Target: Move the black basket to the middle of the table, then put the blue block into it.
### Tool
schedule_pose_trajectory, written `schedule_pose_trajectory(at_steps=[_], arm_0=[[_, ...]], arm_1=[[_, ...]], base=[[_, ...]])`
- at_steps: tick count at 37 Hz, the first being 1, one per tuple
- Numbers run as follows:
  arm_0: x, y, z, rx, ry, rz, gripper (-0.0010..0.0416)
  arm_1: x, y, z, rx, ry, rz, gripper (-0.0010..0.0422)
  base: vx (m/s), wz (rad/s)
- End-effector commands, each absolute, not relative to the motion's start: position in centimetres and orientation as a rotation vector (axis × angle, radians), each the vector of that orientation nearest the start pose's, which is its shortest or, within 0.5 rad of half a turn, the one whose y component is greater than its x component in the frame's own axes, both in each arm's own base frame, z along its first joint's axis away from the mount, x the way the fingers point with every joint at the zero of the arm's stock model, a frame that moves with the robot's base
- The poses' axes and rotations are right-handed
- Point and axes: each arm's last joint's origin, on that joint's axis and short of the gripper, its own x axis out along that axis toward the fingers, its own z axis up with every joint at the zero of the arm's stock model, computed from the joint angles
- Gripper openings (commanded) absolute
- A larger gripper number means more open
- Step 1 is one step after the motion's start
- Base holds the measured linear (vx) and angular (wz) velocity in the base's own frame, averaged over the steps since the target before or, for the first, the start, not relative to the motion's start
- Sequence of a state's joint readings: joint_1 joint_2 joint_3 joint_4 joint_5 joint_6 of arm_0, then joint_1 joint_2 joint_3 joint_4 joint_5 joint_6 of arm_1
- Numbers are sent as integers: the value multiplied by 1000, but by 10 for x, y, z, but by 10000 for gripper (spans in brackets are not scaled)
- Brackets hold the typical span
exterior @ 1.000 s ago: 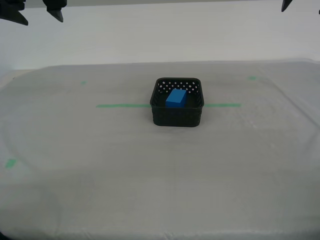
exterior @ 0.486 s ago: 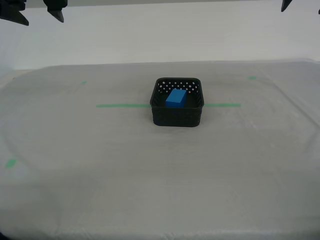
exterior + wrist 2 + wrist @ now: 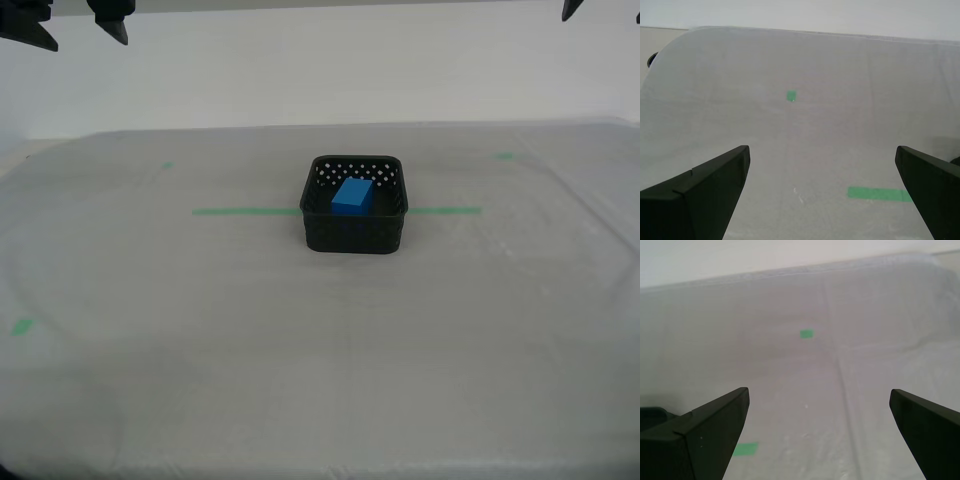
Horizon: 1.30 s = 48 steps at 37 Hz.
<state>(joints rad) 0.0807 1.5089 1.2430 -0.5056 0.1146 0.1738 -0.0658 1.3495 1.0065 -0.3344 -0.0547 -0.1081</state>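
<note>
Basket check: black basket [image 3: 354, 205] sits mid-table [image 3: 200, 330] astride the green tape line [image 3: 245, 211], blue block [image 3: 352, 195] inside. My first gripper [image 3: 817, 440] and my second gripper [image 3: 822, 200] hang wide apart, empty, clear above; task looks complete.

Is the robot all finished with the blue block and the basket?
It looks finished. The black basket sits mid-table on the green tape line, and the blue block lies inside it. My first pincer and second pincer are open, holding nothing. Nothing seems left.
</note>
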Motion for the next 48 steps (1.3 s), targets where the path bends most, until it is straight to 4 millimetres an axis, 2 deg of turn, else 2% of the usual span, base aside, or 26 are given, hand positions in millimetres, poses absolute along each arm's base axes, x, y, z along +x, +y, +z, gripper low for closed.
schedule_pose_trajectory(at_steps=[1,7,48], arm_0=[[325,23,294,-22,760,-55,394],[324,23,294,-82,763,-31,393],[324,23,294,-73,762,-35,394]], arm_1=[[288,-18,275,-60,674,22,400],[288,-17,275,-60,674,22,400],[288,-18,275,-60,674,22,400]], base=[[0,0],[0,0],[0,0]])
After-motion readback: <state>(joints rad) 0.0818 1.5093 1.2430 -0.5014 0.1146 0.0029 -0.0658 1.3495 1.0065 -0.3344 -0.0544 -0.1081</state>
